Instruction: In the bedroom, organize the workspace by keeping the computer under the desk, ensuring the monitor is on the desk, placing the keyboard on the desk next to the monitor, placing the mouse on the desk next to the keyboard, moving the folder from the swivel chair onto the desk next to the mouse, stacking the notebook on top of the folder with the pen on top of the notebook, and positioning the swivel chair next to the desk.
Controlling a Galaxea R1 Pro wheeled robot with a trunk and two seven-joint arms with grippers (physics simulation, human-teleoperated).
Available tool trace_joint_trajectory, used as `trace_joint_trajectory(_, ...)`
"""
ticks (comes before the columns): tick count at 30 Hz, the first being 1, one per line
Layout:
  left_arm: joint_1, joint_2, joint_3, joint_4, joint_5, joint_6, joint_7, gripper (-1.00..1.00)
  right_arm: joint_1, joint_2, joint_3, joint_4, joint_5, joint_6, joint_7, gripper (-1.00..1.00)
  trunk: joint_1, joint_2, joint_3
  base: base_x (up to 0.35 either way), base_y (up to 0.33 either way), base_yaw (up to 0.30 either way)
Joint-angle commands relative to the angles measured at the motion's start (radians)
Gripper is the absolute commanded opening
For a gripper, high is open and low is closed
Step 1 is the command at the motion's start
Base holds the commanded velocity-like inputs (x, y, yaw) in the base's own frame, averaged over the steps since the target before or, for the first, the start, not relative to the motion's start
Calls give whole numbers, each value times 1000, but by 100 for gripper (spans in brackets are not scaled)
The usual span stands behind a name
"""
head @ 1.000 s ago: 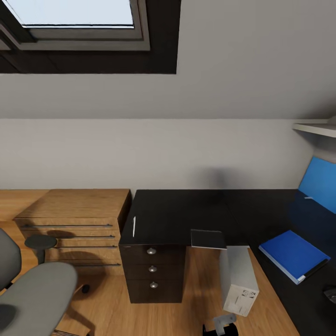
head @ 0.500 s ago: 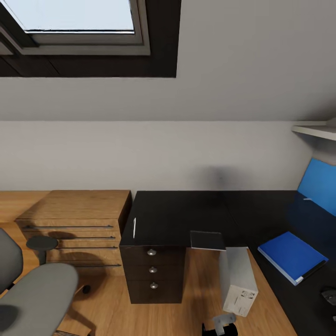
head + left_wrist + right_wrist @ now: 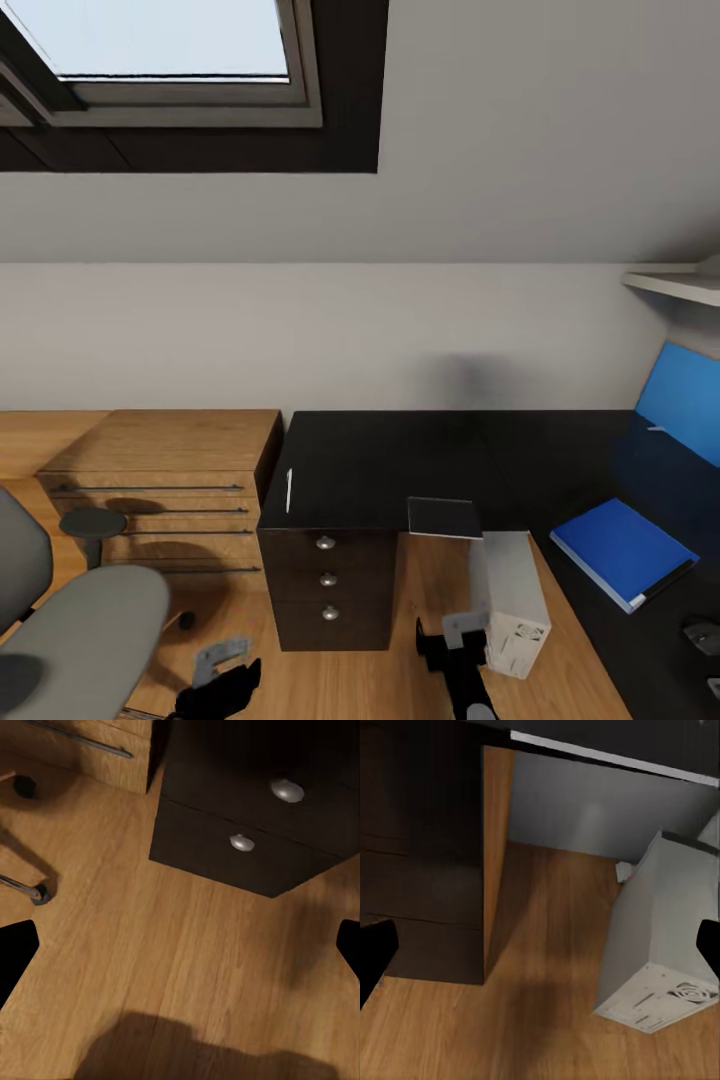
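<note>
Bedroom workspace seen from the robot's head camera, looking down at an L-shaped black bench (image 3: 400, 460). Its dark drawer unit (image 3: 328, 590) with three silver knobs sits near the left end. The pen (image 3: 289, 490), a thin white stick, lies on the bench's left edge, and the grey notebook (image 3: 444, 517) rests at the near edge, slightly overhanging. The blue folder (image 3: 622, 551) lies flat on the bench's right wing, with the mouse (image 3: 703, 633) near it at the frame's right edge. The computer (image 3: 512, 603), a pale tower, stands on the floor under the bench; a round fan grille and vent slots are on its face. The grey swivel chair (image 3: 85, 625) sits at near left, apart from the bench. The left gripper (image 3: 222, 685) and right gripper (image 3: 455, 650) hang low over the floor, both spread wide and holding nothing, probably readying to reach for the notebook or pen.
</note>
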Motion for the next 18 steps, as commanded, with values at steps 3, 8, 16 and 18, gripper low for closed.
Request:
trace_joint_trajectory(3,-2,13,56,-144,5,72,142,100,-11,7,4,-117,-2,72,-44,100,-11,20,8,0,0,0)
trace_joint_trajectory(8,-2,18,180,-290,5,199,200,100,-135,34,1,-207,-14,282,-79,100,-30,55,23,0,0,0)
trace_joint_trajectory(16,-2,14,411,-452,8,407,215,100,-387,72,1,-225,-239,505,-89,100,-38,69,30,0,0,0)
trace_joint_trajectory(18,-2,8,406,-442,7,416,216,100,-396,72,1,-223,-282,517,-91,100,-38,69,30,0,0,0)
